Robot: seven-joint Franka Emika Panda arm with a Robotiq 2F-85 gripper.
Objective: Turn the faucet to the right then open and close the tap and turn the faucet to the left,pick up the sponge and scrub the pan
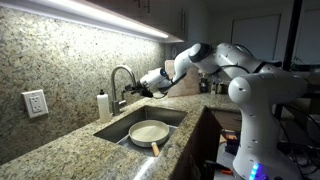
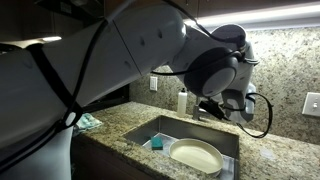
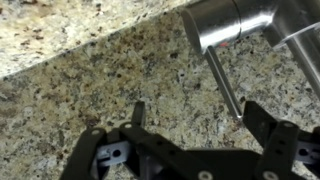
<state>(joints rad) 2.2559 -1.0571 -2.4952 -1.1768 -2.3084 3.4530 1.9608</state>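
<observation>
Plainly the gripper gapes wide, empty; faucet near.

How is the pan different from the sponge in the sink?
The pan is round and cream-white; the sponge is a teal rectangle. The pan is much bigger than the sponge. The pan has a tan handle; the sponge has none. Both lie in the sink.

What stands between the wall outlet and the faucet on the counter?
A white soap bottle stands between the outlet and the faucet, close beside the faucet. This shows in an exterior view.
</observation>
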